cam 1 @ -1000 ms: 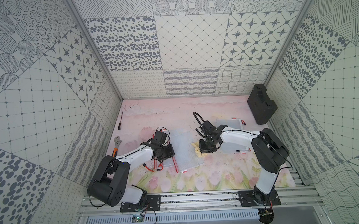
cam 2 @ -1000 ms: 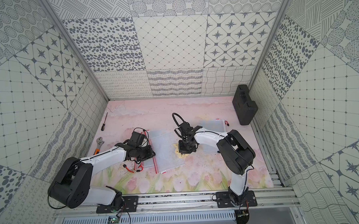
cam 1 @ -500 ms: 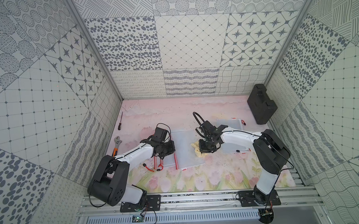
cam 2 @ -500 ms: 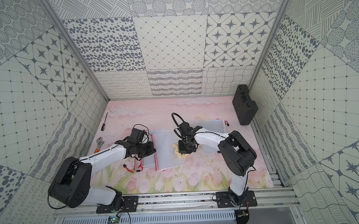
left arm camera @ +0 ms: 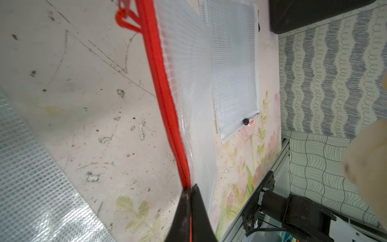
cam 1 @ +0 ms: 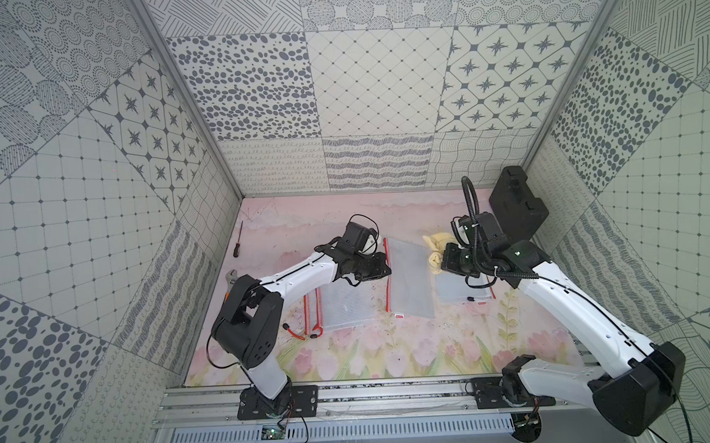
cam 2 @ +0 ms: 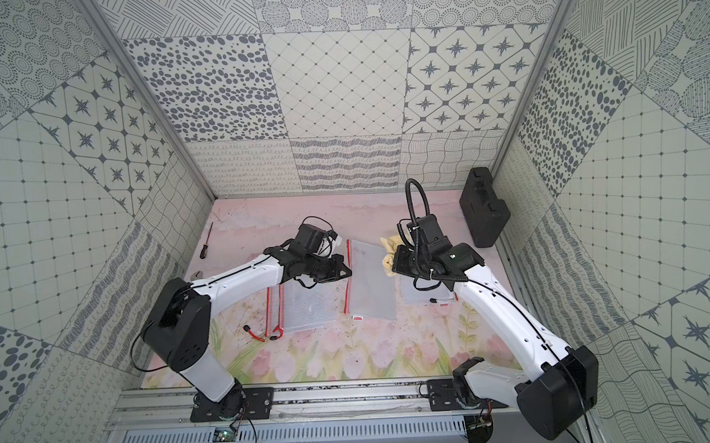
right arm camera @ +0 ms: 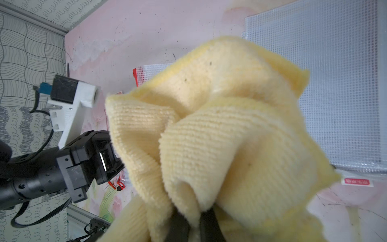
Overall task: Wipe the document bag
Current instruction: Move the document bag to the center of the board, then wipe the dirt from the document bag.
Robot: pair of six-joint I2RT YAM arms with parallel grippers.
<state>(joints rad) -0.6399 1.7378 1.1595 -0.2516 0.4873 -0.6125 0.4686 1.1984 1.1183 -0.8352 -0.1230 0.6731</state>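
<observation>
In both top views the bag (cam 1: 409,277) (cam 2: 370,279) lies mid-table, between the left bags (cam 1: 345,309) at its 9 o'clock and the right bag (cam 1: 463,294) at its 3 o'clock. The left gripper (cam 1: 382,266) is at the bag's red zip edge, on its 9 o'clock side. The right gripper (cam 1: 445,261) carries the cloth (cam 1: 439,247) at the bag's 2 o'clock. There the cloth is just beside the far corner, not over the mesh. A black case (cam 1: 517,207) stands at the table's 2 o'clock corner.

In the left wrist view the left gripper (left arm camera: 189,188) has its jaws pinched tight on the zip (left arm camera: 163,83). The bag (left arm camera: 192,88) seems tilted up from that edge. The right bag (left arm camera: 234,73) lies flat beyond it.

In the right wrist view the right gripper (right arm camera: 193,222) is clamped on a bunch of the cloth (right arm camera: 219,125), which fills most of the frame. The cloth looks clear of the table (right arm camera: 167,31).

Judging by this, the bag is secured and the cloth is in hand, so the preparation is done. No wiped area can be made out, and with the cloth off the bag the wiping seems largely left to do.
</observation>
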